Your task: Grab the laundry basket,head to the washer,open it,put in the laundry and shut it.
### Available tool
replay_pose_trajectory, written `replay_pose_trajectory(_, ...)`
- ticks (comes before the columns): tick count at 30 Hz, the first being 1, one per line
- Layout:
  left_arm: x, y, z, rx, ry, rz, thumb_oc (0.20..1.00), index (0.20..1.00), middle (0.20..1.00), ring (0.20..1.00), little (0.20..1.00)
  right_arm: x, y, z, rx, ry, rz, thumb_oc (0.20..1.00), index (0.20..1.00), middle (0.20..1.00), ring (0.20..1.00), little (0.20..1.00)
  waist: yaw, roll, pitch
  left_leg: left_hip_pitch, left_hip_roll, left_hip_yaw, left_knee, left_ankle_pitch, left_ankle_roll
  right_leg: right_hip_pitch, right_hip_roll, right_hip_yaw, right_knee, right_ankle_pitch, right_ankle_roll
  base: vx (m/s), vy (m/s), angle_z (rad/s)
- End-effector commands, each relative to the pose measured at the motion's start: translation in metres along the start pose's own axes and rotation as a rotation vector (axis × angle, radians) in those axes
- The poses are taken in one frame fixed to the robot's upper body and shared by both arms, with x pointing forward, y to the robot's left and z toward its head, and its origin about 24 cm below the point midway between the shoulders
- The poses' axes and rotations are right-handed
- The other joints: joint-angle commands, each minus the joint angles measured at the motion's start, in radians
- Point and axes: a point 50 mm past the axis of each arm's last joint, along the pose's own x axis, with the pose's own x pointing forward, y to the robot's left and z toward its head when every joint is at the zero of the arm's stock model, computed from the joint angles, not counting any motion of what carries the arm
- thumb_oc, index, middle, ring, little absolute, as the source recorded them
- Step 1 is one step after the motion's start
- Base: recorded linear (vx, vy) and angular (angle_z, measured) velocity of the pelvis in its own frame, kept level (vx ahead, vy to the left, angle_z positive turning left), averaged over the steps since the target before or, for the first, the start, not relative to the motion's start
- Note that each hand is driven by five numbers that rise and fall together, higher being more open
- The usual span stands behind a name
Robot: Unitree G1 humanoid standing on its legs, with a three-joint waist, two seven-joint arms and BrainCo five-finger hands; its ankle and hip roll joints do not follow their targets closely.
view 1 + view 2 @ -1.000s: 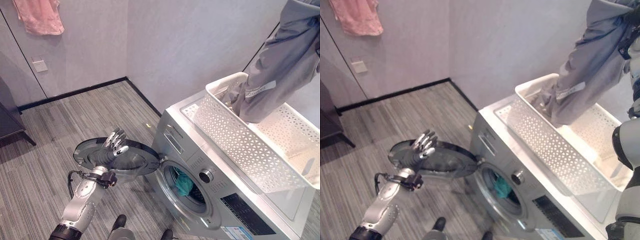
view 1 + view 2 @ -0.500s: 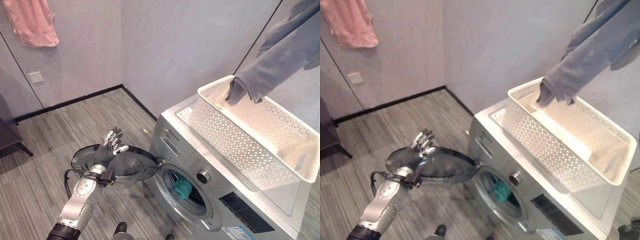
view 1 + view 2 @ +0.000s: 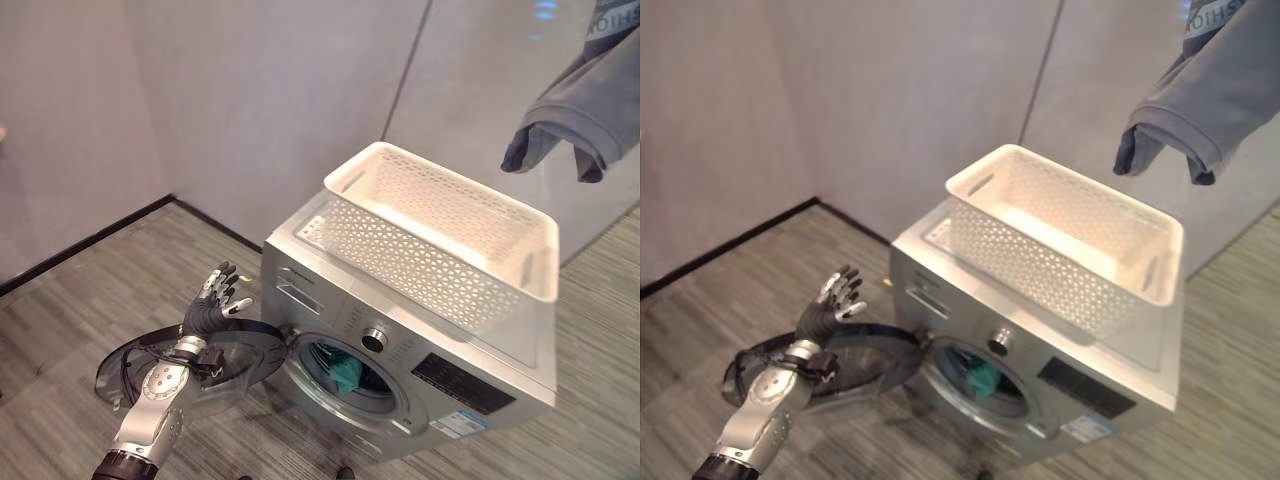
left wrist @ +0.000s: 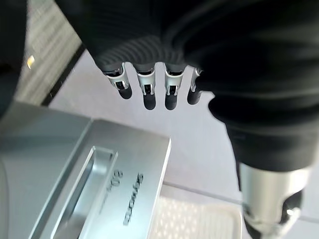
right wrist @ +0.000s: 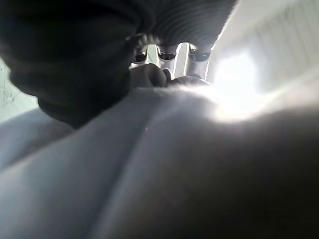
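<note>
A white laundry basket [image 3: 440, 235] sits on the washer [image 3: 400, 370], whose door [image 3: 180, 365] hangs open, left hand [image 3: 212, 300] spread beside it, right hand [image 5: 169, 62] gripping a grey garment [image 3: 1200, 95] aloft.

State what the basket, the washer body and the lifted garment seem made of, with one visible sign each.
Basket: white plastic, probably; stiff perforated walls.
Washer: silver painted metal or plastic; smooth sheen.
Garment: soft grey fabric, maybe fleece; drapes and folds.
</note>
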Motion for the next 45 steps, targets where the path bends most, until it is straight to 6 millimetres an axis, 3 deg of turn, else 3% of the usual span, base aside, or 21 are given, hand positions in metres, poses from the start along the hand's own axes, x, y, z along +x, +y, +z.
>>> replay_pose_trajectory(1,0.002,0.014,0.044,0.100,-0.200,0.036,1.000,1.000,1.000,1.000,1.000,0.015,-0.040,0.009,-0.015,-0.075,-0.176,0.200,0.200,0.200,0.200,0.200,0.042,0.062,0.025,-0.027,0.035,0.020,0.029,-0.102,0.061,0.040,-0.090,-0.107,0.195,-0.082,0.040,-0.24,0.092,-0.99)
replay_pose_trajectory(4,0.002,0.017,0.047,0.110,-0.207,0.051,1.000,1.000,1.000,1.000,1.000,0.011,-0.042,0.013,0.000,-0.093,-0.192,0.200,0.200,0.200,0.200,0.200,0.042,0.066,0.026,-0.043,0.044,0.032,0.047,-0.104,0.063,0.040,-0.093,-0.126,0.250,-0.117,0.025,-0.11,0.034,-0.68)
replay_pose_trajectory(5,0.001,0.024,0.052,0.121,-0.232,0.089,1.000,1.000,1.000,1.000,1.000,0.007,-0.044,0.029,0.032,-0.160,-0.215,0.200,0.200,0.200,0.200,0.200,0.051,0.081,0.019,-0.065,0.047,0.070,0.063,-0.104,0.073,0.060,-0.100,-0.160,0.358,-0.157,0.013,-0.16,0.060,-0.39)
replay_pose_trajectory(9,-0.005,0.031,0.054,0.129,-0.247,0.133,1.000,1.000,1.000,1.000,1.000,-0.010,-0.035,0.034,0.074,-0.180,-0.209,0.200,0.200,0.200,0.200,0.200,0.071,0.073,-0.004,-0.092,0.039,0.113,0.083,-0.103,0.085,0.089,-0.110,-0.161,0.408,-0.152,0.016,-0.15,-0.001,-0.38)
replay_pose_trajectory(10,-0.007,0.032,0.052,0.110,-0.251,0.161,1.000,1.000,1.000,1.000,1.000,-0.022,-0.023,0.039,0.136,-0.185,-0.196,0.200,0.200,0.200,0.200,0.200,0.090,0.076,-0.017,-0.109,0.027,0.133,0.089,-0.098,0.091,0.126,-0.116,-0.162,0.408,-0.118,0.025,-0.06,-0.028,-0.63)
replay_pose_trajectory(12,-0.009,0.034,0.051,0.119,-0.246,0.170,1.000,1.000,1.000,1.000,1.000,-0.037,-0.015,0.035,0.171,-0.162,-0.174,0.200,0.200,0.200,0.200,0.200,0.102,0.059,-0.028,-0.113,0.019,0.145,0.093,-0.099,0.096,0.143,-0.115,-0.149,0.396,-0.093,0.033,-0.11,-0.084,-0.84)
replay_pose_trajectory(13,-0.010,0.032,0.051,0.105,-0.254,0.182,1.000,1.000,1.000,1.000,1.000,-0.057,-0.003,0.037,0.229,-0.149,-0.146,0.200,0.200,0.200,0.200,0.200,0.123,0.051,-0.035,-0.130,0.010,0.153,0.106,-0.095,0.094,0.180,-0.096,-0.127,0.353,-0.102,0.036,-0.15,-0.149,-0.72)
replay_pose_trajectory(15,-0.011,0.032,0.051,0.110,-0.254,0.181,1.000,1.000,1.000,1.000,1.000,-0.070,0.000,0.037,0.247,-0.145,-0.128,0.200,0.200,0.200,0.200,0.200,0.135,0.039,-0.035,-0.135,0.010,0.160,0.118,-0.095,0.090,0.192,-0.088,-0.118,0.324,-0.121,0.036,-0.12,-0.142,-0.31)
replay_pose_trajectory(16,-0.012,0.029,0.050,0.101,-0.253,0.175,1.000,1.000,1.000,1.000,1.000,-0.085,0.011,0.041,0.297,-0.133,-0.085,0.200,0.200,0.200,0.200,0.200,0.155,0.033,-0.034,-0.163,0.015,0.174,0.140,-0.088,0.079,0.226,-0.080,-0.122,0.241,-0.164,0.032,-0.09,-0.134,-0.22)
replay_pose_trajectory(17,-0.013,0.030,0.050,0.108,-0.249,0.173,1.000,1.000,1.000,1.000,1.000,-0.088,0.010,0.039,0.295,-0.127,-0.083,0.200,0.200,0.200,0.200,0.200,0.156,0.027,-0.037,-0.164,0.017,0.174,0.146,-0.092,0.077,0.232,-0.077,-0.123,0.232,-0.161,0.031,-0.16,-0.209,-0.36)
replay_pose_trajectory(19,-0.010,0.021,0.048,0.094,-0.248,0.149,1.000,1.000,1.000,1.000,1.000,-0.117,0.026,0.045,0.382,-0.089,-0.015,0.200,0.200,0.200,0.200,0.200,0.177,0.029,-0.013,-0.226,0.059,0.173,0.210,-0.074,0.046,0.259,-0.046,-0.152,0.160,-0.273,0.004,-0.18,-0.232,-0.36)
replay_pose_trajectory(23,-0.007,0.012,0.049,0.088,-0.252,0.113,1.000,1.000,1.000,1.000,1.000,-0.138,0.033,0.053,0.446,-0.086,0.052,0.200,0.200,0.200,0.200,0.200,0.179,0.038,0.000,-0.271,0.093,0.158,0.237,-0.039,0.018,0.279,-0.005,-0.180,0.102,-0.332,-0.023,-0.16,-0.179,0.10)
replay_pose_trajectory(27,-0.004,-0.004,0.051,0.077,-0.254,0.031,1.000,1.000,1.000,1.000,1.000,-0.160,0.043,0.064,0.534,-0.082,0.131,0.200,0.200,0.200,0.200,0.200,0.171,0.059,0.022,-0.293,0.128,0.136,0.217,0.027,-0.016,0.285,0.051,-0.185,0.060,-0.384,-0.056,-0.23,-0.188,0.15)
replay_pose_trajectory(28,0.001,-0.015,0.054,0.075,-0.255,-0.031,1.000,1.000,1.000,1.000,1.000,-0.172,0.047,0.071,0.596,-0.080,0.184,0.200,0.200,0.200,0.200,0.200,0.158,0.077,0.043,-0.302,0.144,0.119,0.198,0.071,-0.039,0.281,0.083,-0.175,0.055,-0.400,-0.078,-0.21,-0.139,0.31)
replay_pose_trajectory(31,0.007,-0.027,0.061,0.121,-0.260,-0.108,1.000,1.000,1.000,1.000,1.000,-0.185,0.053,0.074,0.637,-0.050,0.238,0.200,0.200,0.200,0.200,0.200,0.138,0.096,0.054,-0.292,0.161,0.097,0.159,0.115,-0.063,0.286,0.115,-0.165,0.053,-0.418,-0.097,-0.22,-0.148,0.40)
replay_pose_trajectory(32,0.016,-0.038,0.062,0.127,-0.248,-0.148,1.000,1.000,1.000,1.000,1.000,-0.197,0.059,0.074,0.675,-0.011,0.299,0.200,0.200,0.200,0.200,0.200,0.112,0.113,0.057,-0.277,0.173,0.080,0.107,0.159,-0.079,0.286,0.138,-0.157,0.058,-0.428,-0.113,-0.19,-0.089,0.24)
replay_pose_trajectory(35,0.028,-0.053,0.059,0.133,-0.209,-0.192,1.000,1.000,1.000,1.000,1.000,-0.207,0.064,0.073,0.706,0.045,0.344,0.200,0.200,0.200,0.200,0.200,0.088,0.132,0.056,-0.268,0.187,0.068,0.065,0.203,-0.089,0.280,0.157,-0.157,0.070,-0.437,-0.125,-0.14,-0.060,0.34)
replay_pose_trajectory(40,0.052,-0.080,0.066,0.128,-0.207,-0.248,1.000,1.000,1.000,1.000,1.000,-0.206,0.073,0.077,0.728,0.079,0.366,0.200,0.200,0.200,0.200,0.200,0.063,0.157,0.050,-0.243,0.205,0.067,0.003,0.260,-0.107,0.283,0.178,-0.180,0.098,-0.455,-0.144,-0.10,-0.037,0.23)
replay_pose_trajectory(45,0.068,-0.099,0.067,0.099,-0.186,-0.282,1.000,1.000,1.000,1.000,1.000,-0.204,0.078,0.082,0.768,0.101,0.365,0.200,0.200,0.200,0.200,0.200,0.046,0.174,0.046,-0.228,0.219,0.079,-0.010,0.283,-0.121,0.291,0.189,-0.182,0.099,-0.455,-0.148,-0.06,-0.032,0.03)
